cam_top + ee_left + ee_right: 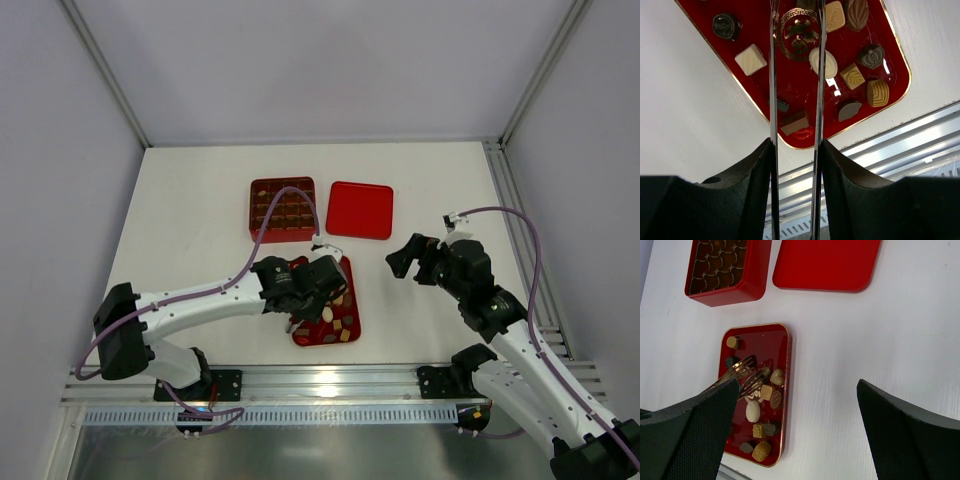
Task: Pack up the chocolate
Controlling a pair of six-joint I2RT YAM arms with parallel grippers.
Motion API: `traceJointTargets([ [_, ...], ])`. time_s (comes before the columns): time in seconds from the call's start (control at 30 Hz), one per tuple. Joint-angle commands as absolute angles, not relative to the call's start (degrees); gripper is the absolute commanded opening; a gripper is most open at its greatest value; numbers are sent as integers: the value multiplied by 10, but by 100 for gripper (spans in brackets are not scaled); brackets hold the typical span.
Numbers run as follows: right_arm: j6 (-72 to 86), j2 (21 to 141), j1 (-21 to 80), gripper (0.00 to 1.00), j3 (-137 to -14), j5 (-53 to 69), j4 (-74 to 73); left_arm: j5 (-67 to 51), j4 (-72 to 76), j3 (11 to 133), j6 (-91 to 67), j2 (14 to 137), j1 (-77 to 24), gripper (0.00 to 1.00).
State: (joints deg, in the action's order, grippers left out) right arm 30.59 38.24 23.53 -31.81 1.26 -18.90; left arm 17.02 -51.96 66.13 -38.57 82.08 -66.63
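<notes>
Left gripper [796, 150] clamped on metal tongs [818, 75], blades slightly parted, nothing between them, poised over the chocolate [823, 62] loose on the flat tray [795, 102]. Pick step in hand, I judge. Next: lower, pinch one piece, carry it to the grid box [282, 208]. Right gripper [797, 385] spread wide (empty).

The only word that can be read is "Sweet", pressed into a tan chocolate piece [835, 15] on the red tray [795, 90]. The gold round emblem [800, 32] on this tray shows only an ornament, without letters.
</notes>
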Motion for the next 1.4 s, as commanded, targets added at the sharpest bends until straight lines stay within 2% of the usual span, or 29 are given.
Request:
traceJointTargets([
  [0.0,315,375,236,100,-317,8,-171,193,-518,661,-390,812,-669,42],
  [0.53,316,366,236,100,-314,6,-174,156,-501,669,-370,828,-669,39],
  [1.0,316,367,236,100,-310,7,-170,172,-521,686,-365,827,-668,30],
  [1.37,316,367,237,100,-311,8,-170,182,-544,712,-358,801,-659,29],
])
